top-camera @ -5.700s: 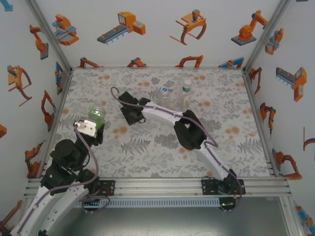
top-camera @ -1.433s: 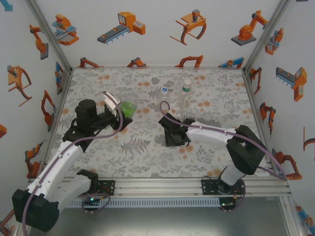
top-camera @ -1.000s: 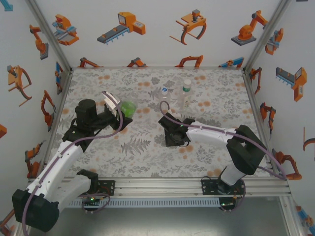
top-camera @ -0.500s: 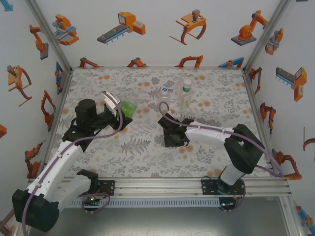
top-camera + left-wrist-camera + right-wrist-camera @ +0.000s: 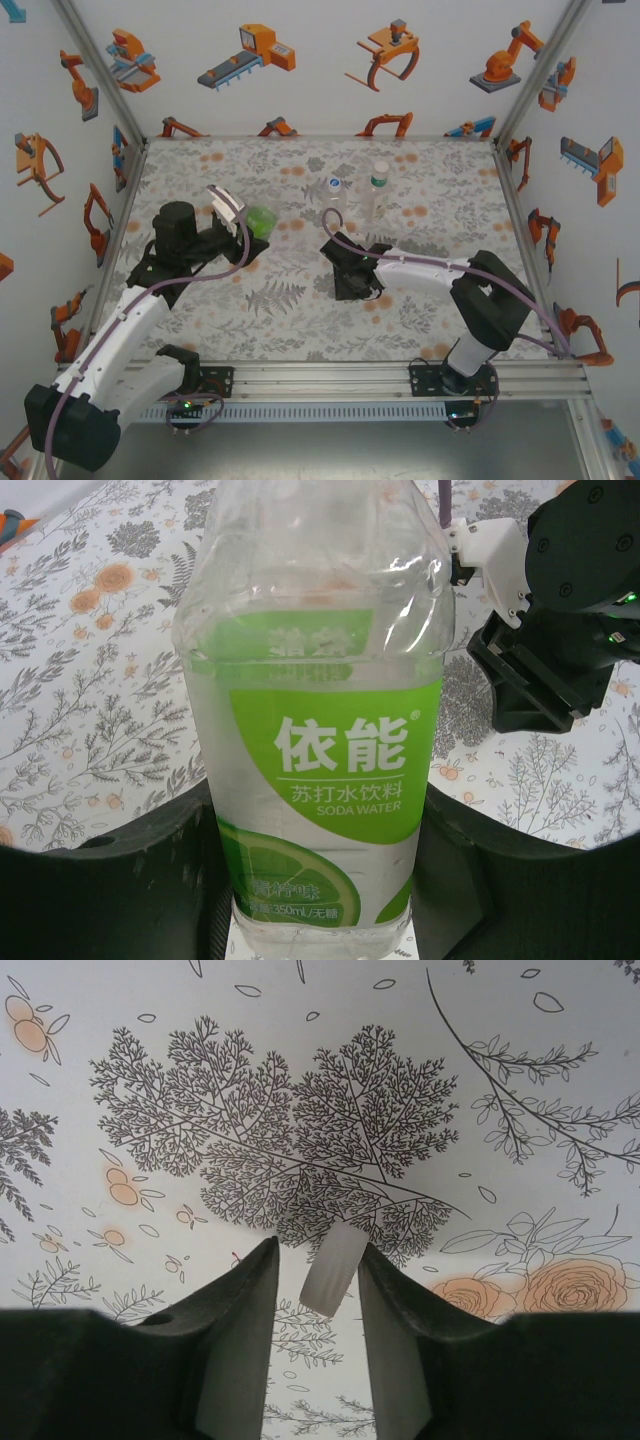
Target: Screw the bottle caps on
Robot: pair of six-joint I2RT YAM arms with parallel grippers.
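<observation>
My left gripper (image 5: 320, 905) is shut on a clear bottle with a green label (image 5: 320, 730), and its black fingers (image 5: 95, 890) press both sides of the base. From above, that green bottle (image 5: 262, 221) is held tilted over the mat's left half. My right gripper (image 5: 318, 1248) is low over the mat, open, with a small white cap (image 5: 333, 1268) on its edge between the jaws. The cap leans against the right finger, with a gap to the left one. In the top view the right gripper (image 5: 352, 285) is at mid-table. Two more bottles (image 5: 335, 192) (image 5: 378, 188) stand at the back.
The floral mat (image 5: 450, 230) covers the table, and printed walls close three sides. The aluminium rail (image 5: 320, 375) with both arm bases runs along the near edge. The right arm's black wrist (image 5: 560, 610) is to the right of the held bottle.
The right gripper's jaws have narrowed around the white cap, and that arm has shifted right. The left arm and its bottle have moved.
</observation>
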